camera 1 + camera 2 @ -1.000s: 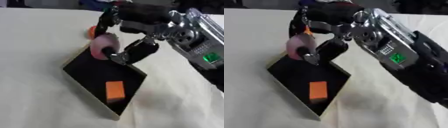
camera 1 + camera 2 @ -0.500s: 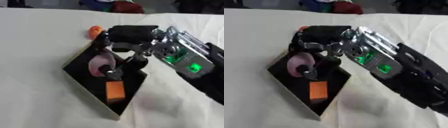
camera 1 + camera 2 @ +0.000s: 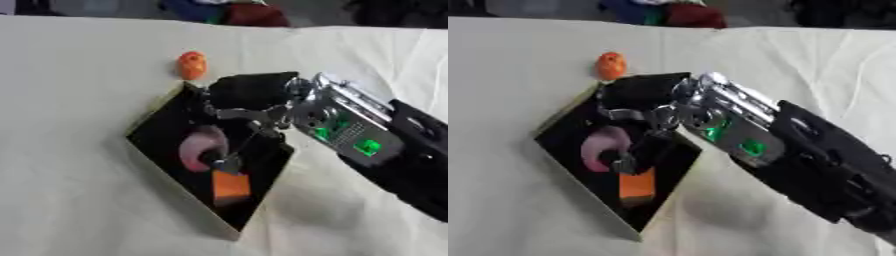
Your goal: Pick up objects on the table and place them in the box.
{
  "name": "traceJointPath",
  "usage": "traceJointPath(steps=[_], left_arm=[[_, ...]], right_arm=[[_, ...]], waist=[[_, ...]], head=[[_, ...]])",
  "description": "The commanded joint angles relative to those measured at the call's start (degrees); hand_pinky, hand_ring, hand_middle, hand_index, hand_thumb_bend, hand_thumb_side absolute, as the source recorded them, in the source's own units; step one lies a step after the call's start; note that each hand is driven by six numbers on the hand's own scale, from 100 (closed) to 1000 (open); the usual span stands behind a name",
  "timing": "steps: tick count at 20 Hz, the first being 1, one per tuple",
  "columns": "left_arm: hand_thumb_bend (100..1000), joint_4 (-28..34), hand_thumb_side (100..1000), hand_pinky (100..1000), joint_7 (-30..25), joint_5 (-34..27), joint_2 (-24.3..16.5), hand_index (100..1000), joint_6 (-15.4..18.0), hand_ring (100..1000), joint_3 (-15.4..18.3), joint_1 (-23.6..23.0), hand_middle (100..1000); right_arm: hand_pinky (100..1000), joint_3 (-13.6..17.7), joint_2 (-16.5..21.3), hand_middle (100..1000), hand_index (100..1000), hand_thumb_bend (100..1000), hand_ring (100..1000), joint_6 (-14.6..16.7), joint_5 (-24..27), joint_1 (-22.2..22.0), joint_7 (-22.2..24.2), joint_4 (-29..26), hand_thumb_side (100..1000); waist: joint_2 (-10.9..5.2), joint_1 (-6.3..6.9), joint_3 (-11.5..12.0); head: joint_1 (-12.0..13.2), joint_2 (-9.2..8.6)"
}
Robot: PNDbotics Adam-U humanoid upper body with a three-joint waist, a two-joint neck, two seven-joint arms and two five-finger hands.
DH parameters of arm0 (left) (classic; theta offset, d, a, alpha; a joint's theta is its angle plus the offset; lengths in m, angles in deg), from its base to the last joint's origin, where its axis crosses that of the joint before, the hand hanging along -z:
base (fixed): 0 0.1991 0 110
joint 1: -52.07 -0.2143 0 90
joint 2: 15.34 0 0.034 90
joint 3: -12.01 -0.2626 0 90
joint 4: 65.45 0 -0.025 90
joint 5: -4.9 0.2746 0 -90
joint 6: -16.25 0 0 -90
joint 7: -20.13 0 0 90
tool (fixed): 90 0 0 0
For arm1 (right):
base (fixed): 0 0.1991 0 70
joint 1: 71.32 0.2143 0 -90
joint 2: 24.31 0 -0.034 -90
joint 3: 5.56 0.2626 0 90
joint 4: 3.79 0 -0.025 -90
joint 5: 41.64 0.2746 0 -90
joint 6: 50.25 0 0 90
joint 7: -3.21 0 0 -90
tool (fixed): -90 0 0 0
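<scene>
A black box with a tan rim (image 3: 157, 110) lies cornerwise on the white cloth. Inside it an orange block (image 3: 230, 186) rests toward the near corner. Just above the block a pink rounded thing (image 3: 199, 149) sits low in the box. My right hand (image 3: 250, 97) reaches into the box from the right, its fingers (image 3: 229, 161) curled down against the pink thing's lower right side. A small orange object (image 3: 192, 65) lies on the cloth just beyond the box's far corner. My left hand shows in neither view.
My right forearm (image 3: 798, 155), silver with green lights, crosses the right side of the box. Dark and coloured things lie along the table's far edge (image 3: 236, 12). Bare cloth spreads to the left of the box and in front of it.
My right hand has come down with the pink thing from above the box's far corner into the box, next to the orange block.
</scene>
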Motion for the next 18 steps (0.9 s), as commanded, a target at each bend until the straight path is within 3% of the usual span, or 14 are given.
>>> traceJointPath(steps=[1,8,12,18], left_arm=[[100,0.8,887,582,-0.1,0.1,-0.8,618,0.1,619,0.2,0.4,736],[100,0.8,887,582,-0.1,0.1,-0.8,618,0.1,621,0.3,0.3,737],[100,0.8,888,581,-0.2,0.1,-0.8,618,0.0,621,0.3,0.3,737],[100,0.8,887,580,-0.2,0.1,-0.9,618,0.0,622,0.3,0.5,737]], right_arm=[[824,1.4,0.6,724,821,273,834,1.5,-1.7,1.0,0.5,-0.8,307],[846,3.3,1.2,776,859,450,870,3.7,-4.9,1.4,1.8,-2.5,364],[846,4.7,1.8,777,864,452,870,4.1,-5.8,1.6,1.6,-3.5,384],[847,8.5,2.5,767,862,383,861,2.3,-5.1,1.9,-1.6,-6.7,413]], waist=[[-1.05,0.41,-0.1],[-1.13,0.51,-0.3],[-1.22,0.55,-0.5],[-1.37,0.69,-0.6]], head=[[-0.1,0.29],[0.0,0.21],[0.0,0.09],[0.2,-0.1]])
